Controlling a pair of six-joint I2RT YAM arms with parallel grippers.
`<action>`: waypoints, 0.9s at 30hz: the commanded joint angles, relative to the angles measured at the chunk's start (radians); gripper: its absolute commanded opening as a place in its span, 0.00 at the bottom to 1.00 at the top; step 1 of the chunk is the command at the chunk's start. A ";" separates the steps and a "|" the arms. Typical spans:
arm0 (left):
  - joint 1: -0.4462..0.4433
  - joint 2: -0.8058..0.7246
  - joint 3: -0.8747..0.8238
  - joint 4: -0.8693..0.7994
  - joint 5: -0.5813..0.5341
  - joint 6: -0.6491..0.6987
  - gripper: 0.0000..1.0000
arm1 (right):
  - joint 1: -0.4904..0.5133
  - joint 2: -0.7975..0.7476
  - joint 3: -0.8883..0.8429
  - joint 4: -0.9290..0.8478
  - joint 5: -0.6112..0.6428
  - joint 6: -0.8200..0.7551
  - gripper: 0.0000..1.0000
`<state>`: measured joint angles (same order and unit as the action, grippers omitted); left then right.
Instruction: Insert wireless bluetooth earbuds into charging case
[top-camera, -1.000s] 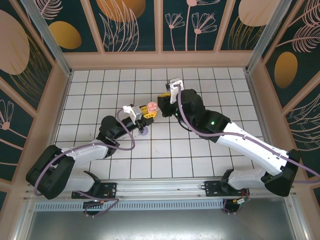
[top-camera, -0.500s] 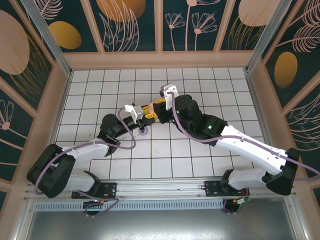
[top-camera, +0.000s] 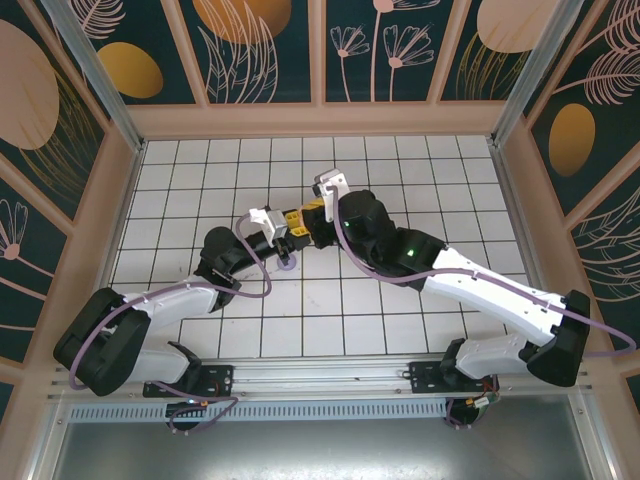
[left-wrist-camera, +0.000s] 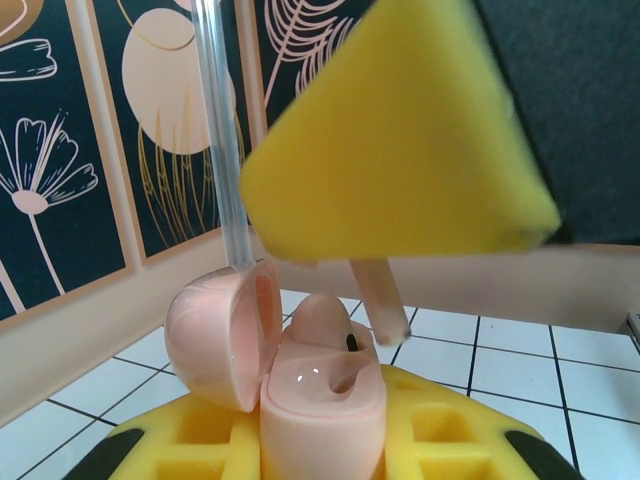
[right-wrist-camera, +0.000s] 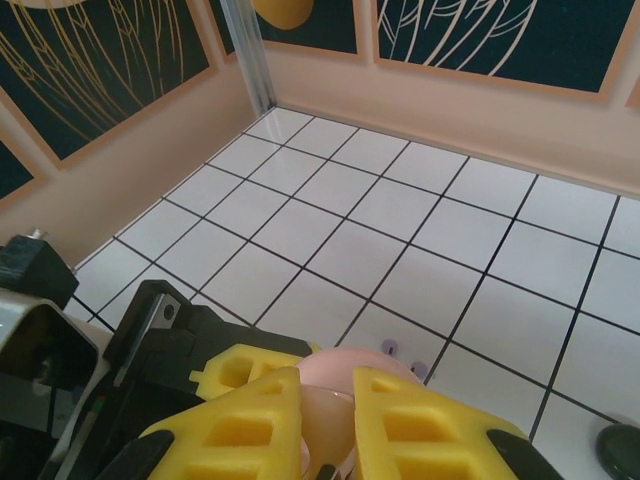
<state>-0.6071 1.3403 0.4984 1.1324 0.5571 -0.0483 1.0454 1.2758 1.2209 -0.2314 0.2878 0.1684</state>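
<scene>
One pink earbud (left-wrist-camera: 380, 300) pinched in right gripper (right-wrist-camera: 328, 405); left gripper (top-camera: 293, 224) clamps open pink case (left-wrist-camera: 320, 405).

Table (top-camera: 400, 310): white tiles, dark grid lines, running under and all around left gripper (top-camera: 297, 224) and right gripper (top-camera: 317, 214).
Lilac disc (top-camera: 287, 263): flat on the table, just on the near side of left gripper.
Dark round disc (right-wrist-camera: 620, 440): on a tile to the right of right gripper, cut by the frame edge, looks dark green.
Wall panels (top-camera: 265, 50): peach frames, dark teal fill with peach flower outlines and orange ovals. They close off the far, left and right sides, well beyond both grippers.
Aluminium posts (top-camera: 90, 70) (top-camera: 530, 70): one in each far corner.
Metal rail (top-camera: 320, 375): along the near table edge, on the near side of both grippers, with a grey sheet (top-camera: 320, 450) below it.
</scene>
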 joint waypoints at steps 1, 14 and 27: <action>0.007 -0.005 0.026 0.016 0.025 0.005 0.00 | 0.008 0.011 -0.013 0.023 0.017 -0.012 0.16; 0.006 -0.024 0.019 0.018 0.029 0.004 0.00 | 0.001 0.020 -0.023 0.006 0.071 -0.014 0.15; 0.007 -0.034 0.022 0.017 0.026 -0.002 0.00 | 0.007 0.021 -0.025 -0.033 0.027 -0.045 0.15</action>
<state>-0.6067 1.3396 0.4995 1.1168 0.5682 -0.0490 1.0470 1.2915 1.2144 -0.2356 0.3317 0.1532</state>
